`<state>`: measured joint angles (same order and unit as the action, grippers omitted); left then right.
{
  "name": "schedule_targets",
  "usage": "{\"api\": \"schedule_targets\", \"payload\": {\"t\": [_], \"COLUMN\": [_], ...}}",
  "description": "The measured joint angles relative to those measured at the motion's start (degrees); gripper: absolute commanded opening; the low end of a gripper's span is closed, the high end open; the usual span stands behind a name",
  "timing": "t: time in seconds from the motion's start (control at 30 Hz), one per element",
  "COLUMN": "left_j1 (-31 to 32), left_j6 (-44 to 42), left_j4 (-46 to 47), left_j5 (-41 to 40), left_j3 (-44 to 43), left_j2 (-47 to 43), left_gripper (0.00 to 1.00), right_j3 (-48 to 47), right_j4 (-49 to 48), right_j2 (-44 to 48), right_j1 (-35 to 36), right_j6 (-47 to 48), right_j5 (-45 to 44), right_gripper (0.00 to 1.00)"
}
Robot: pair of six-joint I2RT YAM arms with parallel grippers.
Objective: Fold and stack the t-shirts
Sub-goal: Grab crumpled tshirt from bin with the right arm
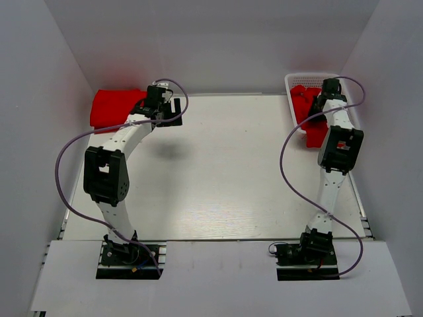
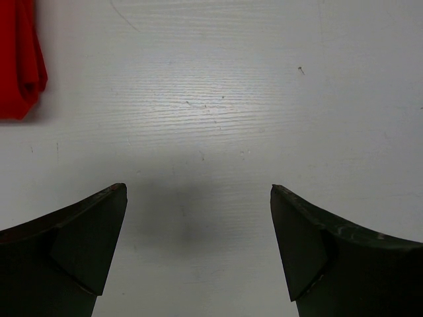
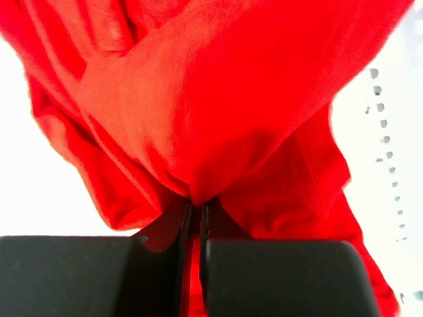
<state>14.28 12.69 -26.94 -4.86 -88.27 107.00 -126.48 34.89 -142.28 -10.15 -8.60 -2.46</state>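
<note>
**Right gripper (image 3: pixel 196 210) clamped on a crumpled shirt (image 3: pixel 231 99) in the basket (image 1: pixel 310 77); left gripper (image 2: pixel 198 191) spread wide and empty.**

In the right wrist view, the 2 jaws are seen pressed together with a pinch of red cloth caught between them, and the basket's mesh wall is noted at the right edge. From above, red cloth is seen filling the basket at the far right of the table (image 1: pixel 225 172), part of it draped over the near rim. Whether 1 shirt or several lie there cannot be told. The left gripper is held over bare table with nothing between its fingers. A folded shirt (image 1: pixel 115 107) is found at the far left, near that gripper and apart from it.
</note>
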Motion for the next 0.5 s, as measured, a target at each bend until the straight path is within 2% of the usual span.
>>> {"api": "schedule_targets", "payload": {"t": [0.2,0.5], "left_j1": [-0.3,-0.5], "left_j6": [-0.7,-1.5], "left_j4": [1.7,4.3], "left_j5": [0.6,2.1], "left_j3": [2.3,4.4], "left_j2": [-2.3,-4.7], "left_gripper": [1.0,1.0], "right_j3": [3.1,3.2], "right_j4": [-2.6,-12.5], "right_j2": [8.0,27.7], "right_j1": [0.0,0.1], "right_j6": [0.3,1.7], "right_j5": [0.1,0.4], "right_gripper": [0.0,0.0]}}
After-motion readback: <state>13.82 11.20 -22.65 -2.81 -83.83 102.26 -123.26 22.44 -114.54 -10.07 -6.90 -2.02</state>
